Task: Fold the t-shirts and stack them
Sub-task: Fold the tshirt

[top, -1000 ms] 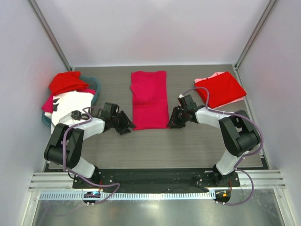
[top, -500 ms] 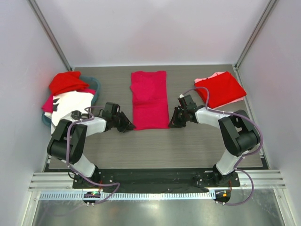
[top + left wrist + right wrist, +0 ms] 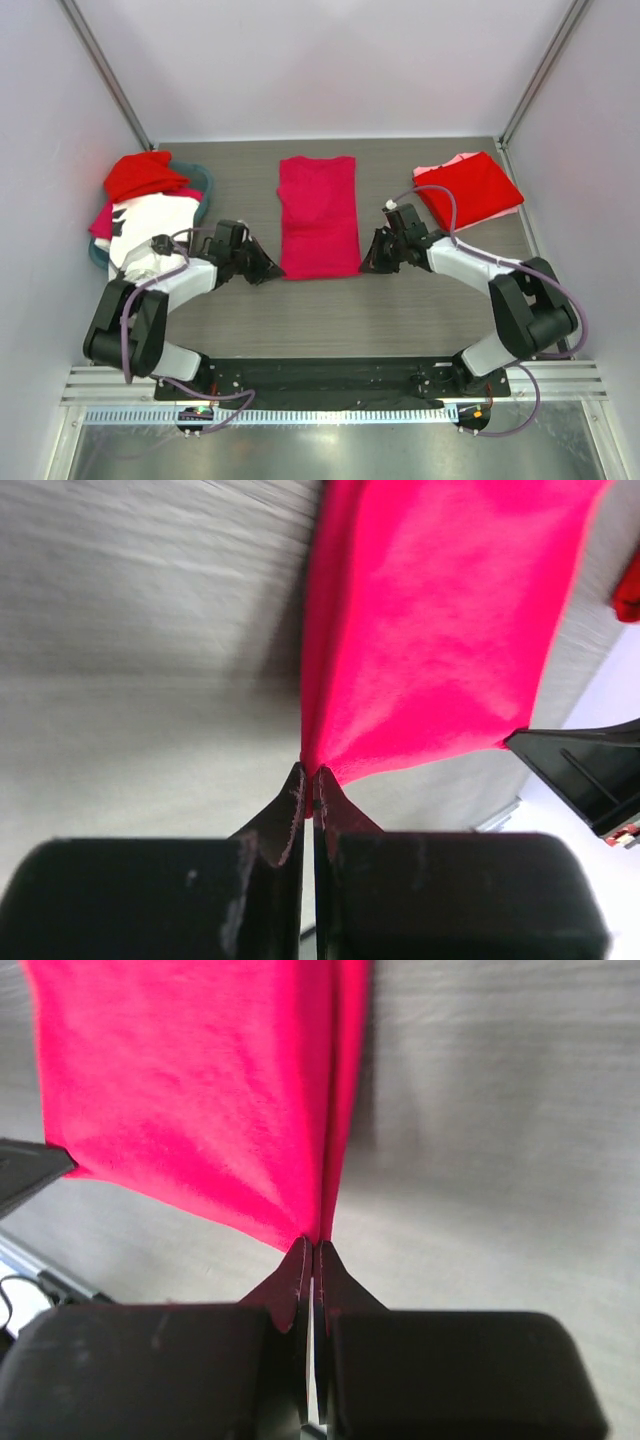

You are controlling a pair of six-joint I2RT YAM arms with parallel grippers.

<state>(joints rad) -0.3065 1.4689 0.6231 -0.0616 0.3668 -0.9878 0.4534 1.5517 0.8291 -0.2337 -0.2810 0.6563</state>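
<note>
Mid-frame on the desk [image 3: 330,312] lies a crimson shirt [image 3: 318,212]; the left hand [image 3: 272,269] pinches its lower left corner, the right hand [image 3: 367,263] pinches its lower right corner.

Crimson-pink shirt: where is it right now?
Top view: the crimson-pink shirt lies mid-table, near corners pinched by the left gripper and right gripper, between the teal basket at left and the red folded shirt at right.

Overhead camera looks down; both wrist cameras closely face the same crimson t-shirt [image 3: 318,215].
</note>
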